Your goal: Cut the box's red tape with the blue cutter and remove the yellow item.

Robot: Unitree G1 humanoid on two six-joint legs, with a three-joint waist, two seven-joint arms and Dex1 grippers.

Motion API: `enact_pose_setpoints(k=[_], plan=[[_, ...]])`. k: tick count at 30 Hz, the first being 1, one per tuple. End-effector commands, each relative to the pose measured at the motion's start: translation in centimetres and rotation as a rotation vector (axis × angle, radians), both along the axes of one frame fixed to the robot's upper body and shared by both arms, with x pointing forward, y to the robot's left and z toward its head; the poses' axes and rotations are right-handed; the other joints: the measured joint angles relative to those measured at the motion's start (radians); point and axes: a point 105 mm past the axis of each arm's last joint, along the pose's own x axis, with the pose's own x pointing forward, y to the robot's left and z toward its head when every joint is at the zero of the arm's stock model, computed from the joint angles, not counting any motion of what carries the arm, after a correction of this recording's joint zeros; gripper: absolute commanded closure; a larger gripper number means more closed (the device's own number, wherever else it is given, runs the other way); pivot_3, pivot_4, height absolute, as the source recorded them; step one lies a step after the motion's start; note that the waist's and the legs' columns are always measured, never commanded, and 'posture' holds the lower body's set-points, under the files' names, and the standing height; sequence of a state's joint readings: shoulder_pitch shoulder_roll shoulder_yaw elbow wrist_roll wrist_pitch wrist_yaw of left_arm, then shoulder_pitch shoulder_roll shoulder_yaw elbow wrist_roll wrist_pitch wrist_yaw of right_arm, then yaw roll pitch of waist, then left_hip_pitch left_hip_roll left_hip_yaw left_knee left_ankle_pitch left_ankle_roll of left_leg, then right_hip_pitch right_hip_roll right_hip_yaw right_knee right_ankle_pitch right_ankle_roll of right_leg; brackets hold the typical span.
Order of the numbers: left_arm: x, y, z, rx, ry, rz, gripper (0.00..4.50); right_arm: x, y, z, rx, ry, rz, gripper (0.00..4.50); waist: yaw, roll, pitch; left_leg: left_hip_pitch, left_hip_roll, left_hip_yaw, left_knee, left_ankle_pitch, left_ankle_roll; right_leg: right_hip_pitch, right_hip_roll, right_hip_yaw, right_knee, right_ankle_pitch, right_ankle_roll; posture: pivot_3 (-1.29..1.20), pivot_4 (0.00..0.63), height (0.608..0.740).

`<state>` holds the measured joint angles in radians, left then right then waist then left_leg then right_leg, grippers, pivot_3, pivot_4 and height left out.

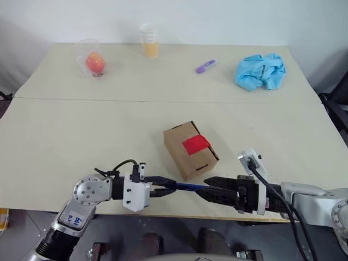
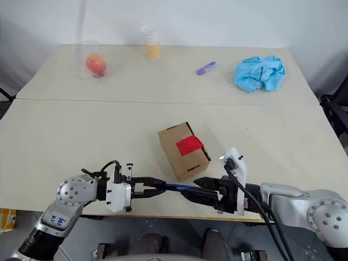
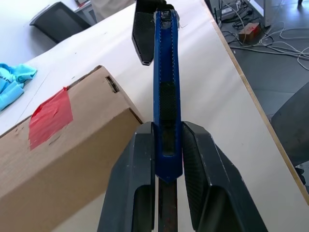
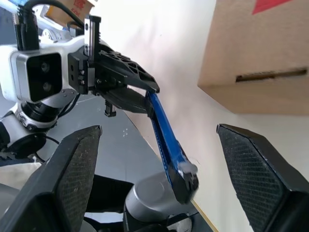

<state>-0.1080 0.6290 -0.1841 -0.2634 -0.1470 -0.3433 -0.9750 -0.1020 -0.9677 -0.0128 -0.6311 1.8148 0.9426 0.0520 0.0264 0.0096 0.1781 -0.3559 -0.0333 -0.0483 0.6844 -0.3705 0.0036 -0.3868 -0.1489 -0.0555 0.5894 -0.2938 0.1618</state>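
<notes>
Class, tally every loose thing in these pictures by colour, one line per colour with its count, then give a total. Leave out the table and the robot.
Brown: 1, the box.
Red: 1, the red tape.
Blue: 2, the blue cutter and the crumpled cloth.
Purple: 1, the marker.
Orange: 2, the fruit and the cup of liquid.
Total: 7

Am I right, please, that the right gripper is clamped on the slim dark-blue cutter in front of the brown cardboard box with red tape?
Not quite: the left gripper is clamped on the slim dark-blue cutter, as the left wrist view shows. The right gripper stands open around its far end. The rest holds: it is in front of the brown cardboard box with red tape.
</notes>
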Motion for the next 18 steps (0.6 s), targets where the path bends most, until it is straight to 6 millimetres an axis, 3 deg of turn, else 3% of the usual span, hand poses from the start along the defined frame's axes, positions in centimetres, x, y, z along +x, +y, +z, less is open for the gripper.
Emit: enact_pose_setpoints(k=[1,4,7,13,18], plan=[[-0.4,-0.7,0.7,-0.018,-0.039,-0.018,4.06,0.0,0.5,0.0,-0.003,0.011,0.013,0.52,0.001,0.0,0.0,0.0,0.0,0.0,0.0,0.0,0.0,0.0,0.0,0.0,0.0,0.0,0.0,0.0,0.15,0.74],[-0.2,-0.9,0.8,-0.02,-0.048,-0.011,4.06,0.1,0.7,-0.2,-0.015,0.018,0.019,0.52,0.0,0.0,0.0,0.0,0.0,0.0,0.0,0.0,0.0,0.0,0.0,0.0,0.0,0.0,0.0,0.0,0.15,0.74],[-0.1,-1.0,0.9,-0.023,-0.055,-0.006,4.06,0.2,1.0,-0.4,-0.022,0.021,0.029,1.09,0.0,0.0,0.0,0.0,0.0,0.0,0.0,0.0,0.0,0.0,0.0,0.0,0.0,0.0,0.0,0.0,0.15,0.74],[-0.2,-1.1,0.8,-0.025,-0.05,-0.004,4.06,0.4,1.5,-0.5,-0.007,0.03,0.036,3.13,0.0,0.0,0.0,0.0,0.0,0.0,0.0,0.0,0.0,-0.001,0.0,0.0,0.0,0.0,0.0,0.0,0.15,0.74],[-0.1,-1.1,0.9,-0.026,-0.052,-0.003,4.06,0.3,1.7,-0.8,-0.013,0.043,0.046,3.13,0.0,0.0,0.0,-0.001,0.0,0.0,0.0,0.0,0.0,-0.001,0.0,0.0,0.0,0.0,0.0,0.0,0.15,0.74]])
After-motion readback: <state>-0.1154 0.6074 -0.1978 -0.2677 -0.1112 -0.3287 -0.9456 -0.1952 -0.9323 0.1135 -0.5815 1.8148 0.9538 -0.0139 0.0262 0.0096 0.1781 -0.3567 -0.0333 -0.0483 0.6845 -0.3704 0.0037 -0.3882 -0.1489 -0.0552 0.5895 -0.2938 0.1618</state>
